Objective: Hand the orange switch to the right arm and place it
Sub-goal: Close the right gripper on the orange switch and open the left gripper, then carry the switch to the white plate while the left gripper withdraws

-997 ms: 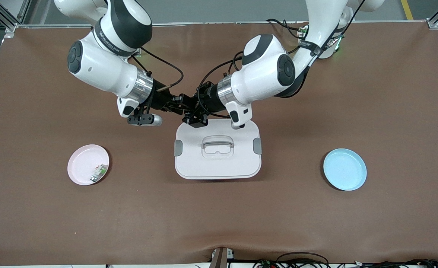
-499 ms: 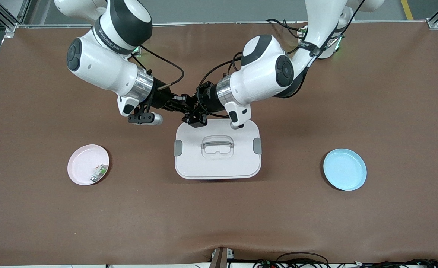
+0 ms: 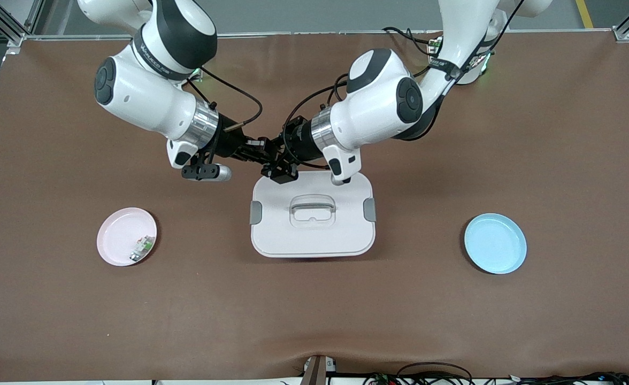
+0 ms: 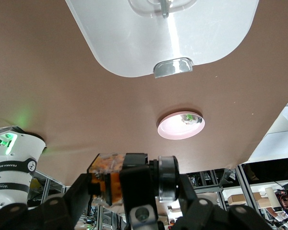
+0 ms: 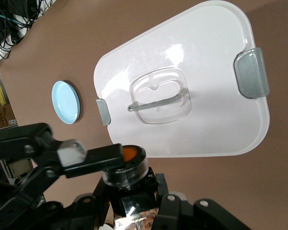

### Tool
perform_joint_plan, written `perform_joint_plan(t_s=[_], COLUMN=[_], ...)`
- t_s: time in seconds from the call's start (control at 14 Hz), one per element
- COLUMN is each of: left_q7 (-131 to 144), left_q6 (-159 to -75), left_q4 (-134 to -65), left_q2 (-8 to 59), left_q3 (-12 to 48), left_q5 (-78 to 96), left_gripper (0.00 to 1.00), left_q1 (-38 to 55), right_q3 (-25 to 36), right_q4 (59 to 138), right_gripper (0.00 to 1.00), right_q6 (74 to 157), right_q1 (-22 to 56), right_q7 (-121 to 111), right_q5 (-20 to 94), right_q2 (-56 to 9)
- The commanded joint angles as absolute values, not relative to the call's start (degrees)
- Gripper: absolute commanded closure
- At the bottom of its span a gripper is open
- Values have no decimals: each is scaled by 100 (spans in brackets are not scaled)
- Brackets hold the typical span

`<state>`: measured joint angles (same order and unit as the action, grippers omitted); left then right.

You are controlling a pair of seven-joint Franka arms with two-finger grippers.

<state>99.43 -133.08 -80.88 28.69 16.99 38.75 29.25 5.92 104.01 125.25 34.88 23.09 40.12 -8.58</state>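
Observation:
The orange switch, a small black block with orange parts and a round orange cap, hangs in the air where the two grippers meet. That spot is over the table, at the edge of the white lidded box that lies farthest from the front camera. My right gripper is shut on the switch's black body, just under the cap. My left gripper stands round the switch's two ends, crosswise to the right one. In the front view the left gripper and the right gripper are tip to tip, and the switch is hidden between them.
A pink plate holding a small white-and-green part sits toward the right arm's end. A blue plate sits toward the left arm's end. The white box with grey clips and a handle lies between them.
Both arms have barely shifted. The two grippers stay joined at the switch over the same spot.

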Motion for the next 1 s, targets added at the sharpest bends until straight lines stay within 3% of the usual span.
perform_joint_plan(t_s=[0.0, 0.21, 0.57, 0.93], left_q7=[10090, 10090, 10072, 9346], left_q6=[-13228, -13210, -12561, -11542], left_q4=[-8060, -8068, -8060, -8051], left_q2=[2786, 2769, 2470, 2163], left_q3=[1688, 1679, 1608, 1643], left_q5=[3744, 3735, 3183, 2540], left_gripper=[0, 0, 0, 0], left_q1=[2918, 2848, 2585, 1961], right_q3=[589, 615, 615, 615], right_q4=[10380, 10065, 9985, 9932], right_gripper=[100, 100, 100, 100], right_q6=[12463, 11553, 10531, 10512], right_q1=[3410, 2946, 1901, 1266], right_q7=[2180, 1174, -2683, -4611], right_q5=[3598, 2937, 1584, 582], right_q2=[-835, -844, -817, -844])
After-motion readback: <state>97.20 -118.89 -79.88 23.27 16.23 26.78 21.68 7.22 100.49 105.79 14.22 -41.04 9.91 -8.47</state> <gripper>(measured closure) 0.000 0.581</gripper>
